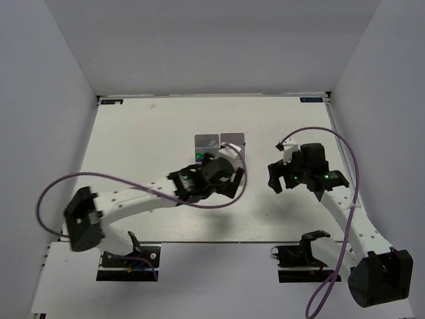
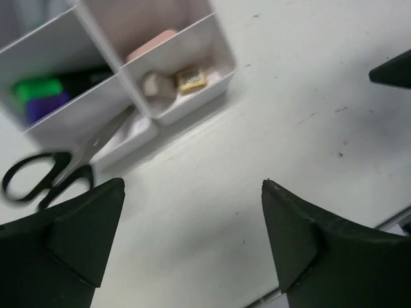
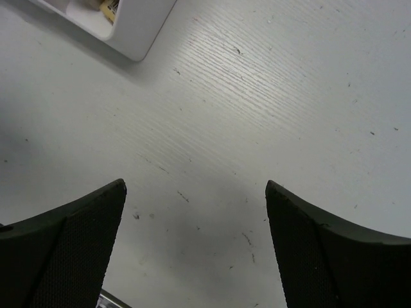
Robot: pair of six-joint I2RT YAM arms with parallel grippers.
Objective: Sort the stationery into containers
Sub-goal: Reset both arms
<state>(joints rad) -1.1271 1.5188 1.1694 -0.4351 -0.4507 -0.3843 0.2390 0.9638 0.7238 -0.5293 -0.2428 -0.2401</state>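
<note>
Left wrist view: black-handled scissors (image 2: pixel 80 157) poke from rectangular white plastic bins (image 2: pixel 192 102), while left end effector (image 2: pixel 192 237) and right end effector (image 3: pixel 196 244) gape empty.

Bright even light, soft shadows on the white table (image 3: pixel 289 77), left wrist view blurred, scissors (image 2: pixel 82 165) smeared

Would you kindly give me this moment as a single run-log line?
left tool: open, empty | right tool: open, empty | scissors: blades in bins, handles outside | tan eraser: in bins
</note>
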